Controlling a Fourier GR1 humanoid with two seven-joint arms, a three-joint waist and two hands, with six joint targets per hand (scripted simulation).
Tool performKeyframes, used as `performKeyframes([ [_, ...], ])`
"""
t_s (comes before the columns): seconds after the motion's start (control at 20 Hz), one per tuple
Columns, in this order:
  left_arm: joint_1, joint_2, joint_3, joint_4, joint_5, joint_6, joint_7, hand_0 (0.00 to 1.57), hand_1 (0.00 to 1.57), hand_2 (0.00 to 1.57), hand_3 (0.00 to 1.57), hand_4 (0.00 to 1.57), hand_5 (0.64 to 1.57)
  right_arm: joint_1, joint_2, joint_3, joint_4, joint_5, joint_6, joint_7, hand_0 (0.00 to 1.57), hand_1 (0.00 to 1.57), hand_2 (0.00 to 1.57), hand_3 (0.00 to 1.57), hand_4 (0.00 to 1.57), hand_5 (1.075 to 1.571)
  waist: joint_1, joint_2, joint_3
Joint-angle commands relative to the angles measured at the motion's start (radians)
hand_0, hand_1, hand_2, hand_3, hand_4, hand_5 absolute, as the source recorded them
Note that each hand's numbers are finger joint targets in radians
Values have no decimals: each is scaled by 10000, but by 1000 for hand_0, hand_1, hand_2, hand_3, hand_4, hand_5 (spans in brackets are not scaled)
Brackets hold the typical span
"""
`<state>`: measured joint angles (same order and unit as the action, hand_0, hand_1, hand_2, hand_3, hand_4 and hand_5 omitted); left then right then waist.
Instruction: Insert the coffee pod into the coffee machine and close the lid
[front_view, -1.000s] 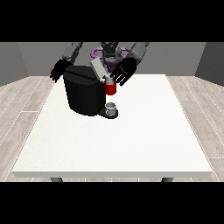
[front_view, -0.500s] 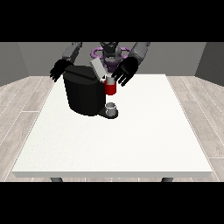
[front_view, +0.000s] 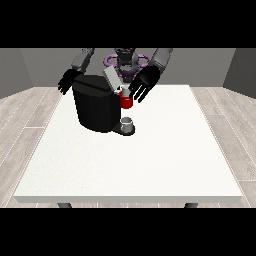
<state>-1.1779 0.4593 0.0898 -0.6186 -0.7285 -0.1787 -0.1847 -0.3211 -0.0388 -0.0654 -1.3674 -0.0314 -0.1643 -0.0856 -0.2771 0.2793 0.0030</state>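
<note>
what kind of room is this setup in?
Probably a bare test room rather than a kitchen: one white table on a wood-plank floor, plain grey walls, and only a coffee machine with a cup on it.

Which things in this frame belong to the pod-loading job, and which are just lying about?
Belonging to the job:
coffee machine
its raised lid
red pod holder
hand at the view's right

Just there:
small grey cup under the spout
white table
hand at the view's left, behind the machine
</note>
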Motion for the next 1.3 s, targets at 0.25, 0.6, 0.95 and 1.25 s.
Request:
performKeyframes([
  [0.25, -59, -345, -409, -188, -353, -571, 370, 0, 0, 0, 0, 0, 1571, -229, -386, -655, 886, -382, 275, -452, 0, 0, 0, 0, 387, 1571, 449, -295, -21],
  [0.6, 25, 464, -26, 111, -254, -999, -32, 0, 0, 0, 0, 0, 1571, 418, 64, -40, 173, -113, 14, -33, 0, 0, 0, 0, 392, 1571, 221, -843, -28],
  [0.95, 1081, -682, 43, -218, 61, -793, 273, 0, 0, 0, 0, 0, 1571, 1173, 334, -35, 471, -29, -287, -215, 0, 0, 0, 0, 434, 1571, 877, -1925, -29],
  [1.25, 2484, -1941, 1789, -246, 2135, -108, -348, 0, 0, 0, 0, 79, 1571, 1806, 6, -256, 79, -422, 184, -27, 0, 0, 0, 0, 445, 1571, 1489, -3220, -48],
])
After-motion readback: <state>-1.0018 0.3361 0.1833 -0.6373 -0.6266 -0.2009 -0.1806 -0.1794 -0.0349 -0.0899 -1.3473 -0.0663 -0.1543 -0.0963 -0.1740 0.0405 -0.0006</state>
